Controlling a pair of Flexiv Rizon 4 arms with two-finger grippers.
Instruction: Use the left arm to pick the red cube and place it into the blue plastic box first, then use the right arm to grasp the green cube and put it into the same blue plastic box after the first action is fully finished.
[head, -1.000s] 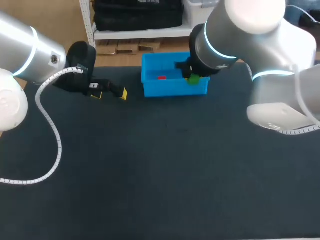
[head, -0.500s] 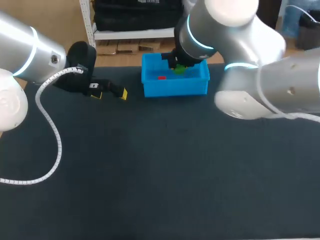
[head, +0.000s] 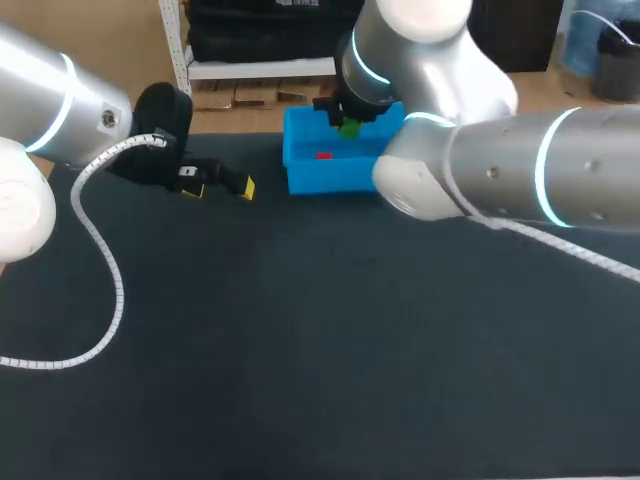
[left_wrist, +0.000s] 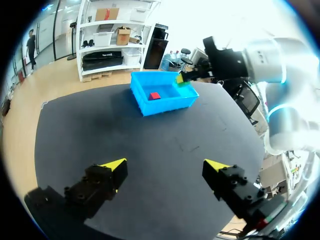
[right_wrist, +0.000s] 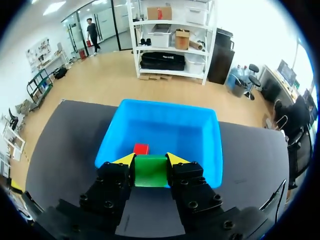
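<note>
Green cube (right_wrist: 150, 170): pinched from both sides between the yellow tips of the right gripper (right_wrist: 150, 160), hanging in the air right at the rim of the blue plastic box (right_wrist: 212, 150). Red cube (right_wrist: 141, 148) already down on the box floor, so probably just the second drop left.

Best bet for this step: shift a bit further over the open middle, come down inside the walls, aim beside the red cube rather than on top of it, then let go low so no bouncing out. Can't quite tell from the overhead whether fully past the wall yet, big elbow blocking half the box.

Pose-wise: right arm (head: 480, 180) in from the right, reaching past the middle, wrist tipped down at the box. Left gripper (left_wrist: 165, 167) spread wide, nothing in it, parked over the table (head: 300, 380) off to the box's left.
</note>
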